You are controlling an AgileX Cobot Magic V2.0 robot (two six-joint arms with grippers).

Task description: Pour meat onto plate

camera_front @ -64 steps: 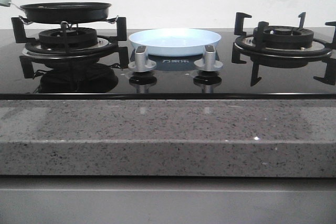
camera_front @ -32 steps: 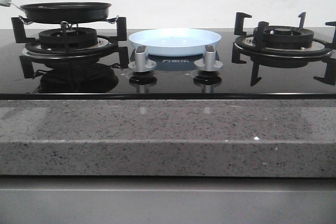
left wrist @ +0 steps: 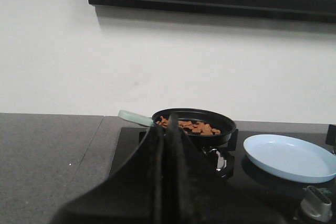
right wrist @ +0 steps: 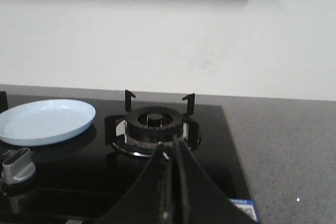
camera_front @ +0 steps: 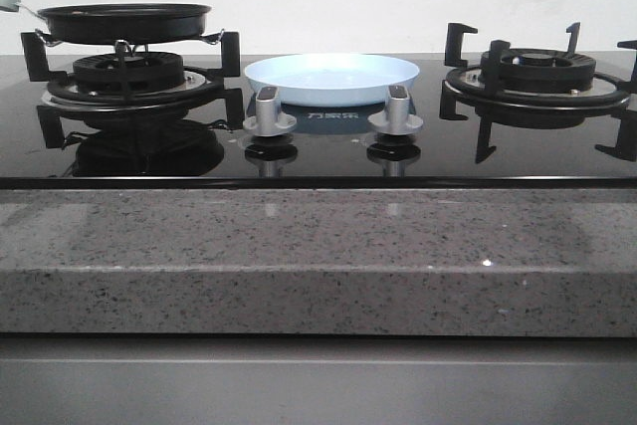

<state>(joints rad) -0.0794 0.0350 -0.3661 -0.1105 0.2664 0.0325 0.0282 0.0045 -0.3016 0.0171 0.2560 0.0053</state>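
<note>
The meat point(left wrist: 190, 126) is a heap of small orange-brown pieces in a black frying pan point(left wrist: 195, 127) with a pale green handle point(left wrist: 134, 117). The pan point(camera_front: 124, 21) stands on the left burner in the front view. The pale blue plate point(camera_front: 331, 79) lies on the hob's middle, behind two knobs; it also shows in the left wrist view point(left wrist: 290, 158) and the right wrist view point(right wrist: 46, 121). My left gripper point(left wrist: 167, 124) is shut and empty, short of the pan. My right gripper point(right wrist: 169, 145) is shut and empty, before the right burner point(right wrist: 154, 125). Neither gripper shows in the front view.
Two silver knobs point(camera_front: 269, 111) point(camera_front: 395, 110) stand in front of the plate. The right burner's black grate point(camera_front: 537, 77) has raised prongs. A grey speckled counter edge point(camera_front: 318, 256) runs along the front. A white wall stands behind the hob.
</note>
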